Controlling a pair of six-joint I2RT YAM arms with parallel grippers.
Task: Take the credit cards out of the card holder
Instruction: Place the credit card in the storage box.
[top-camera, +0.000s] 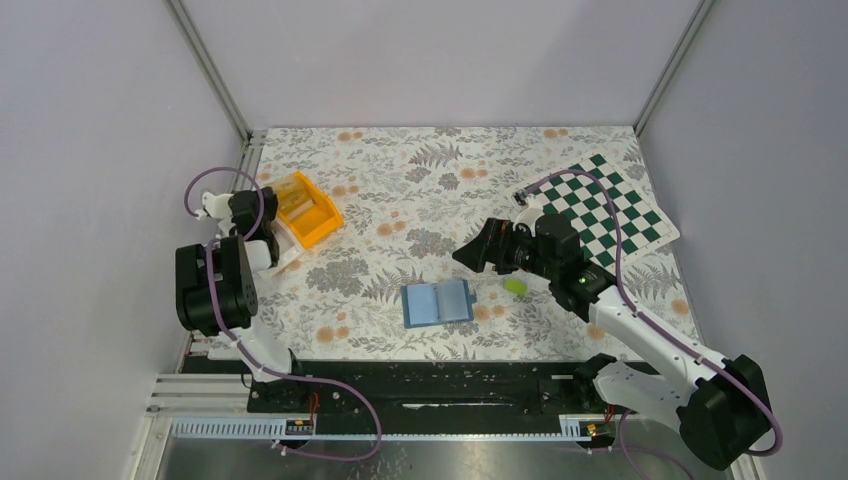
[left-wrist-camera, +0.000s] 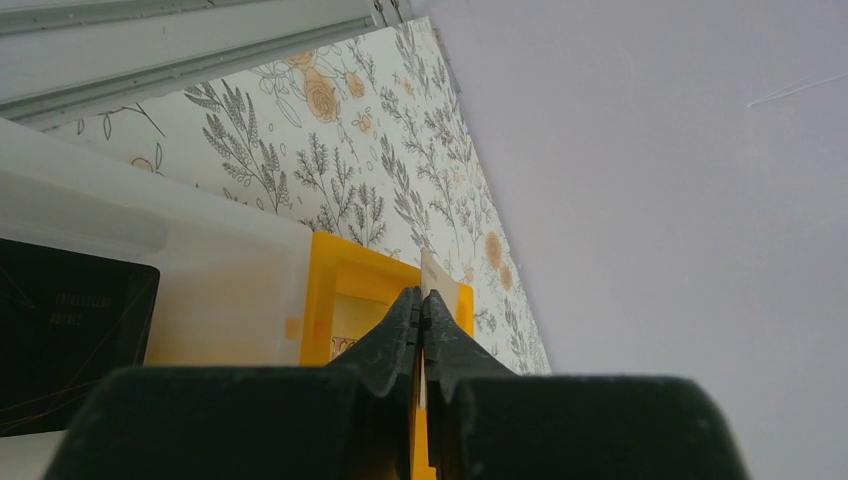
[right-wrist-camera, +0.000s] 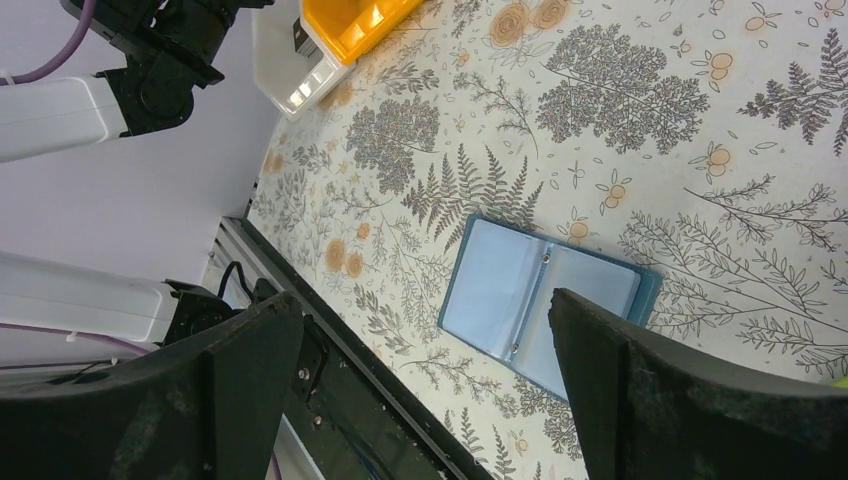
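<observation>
The left arm stands folded at the left edge of the top view, its wrist turned toward the translucent orange plastic bin in the upper left of the floral-patterned bench. The left end effector is pinched closed on a thin pale-tan credit card seen edge-on, with the bin right behind the fingertips in its wrist view. The right arm reaches from the lower right corner toward the frame's centre, bent at the elbow. The right end effector is spread wide, holding nothing. The flat blue-teal bifold card holder lies open on the bench just below and left of it; the right wrist view frames it between the two fingers. A small lime-green object lies just right of the holder
</observation>
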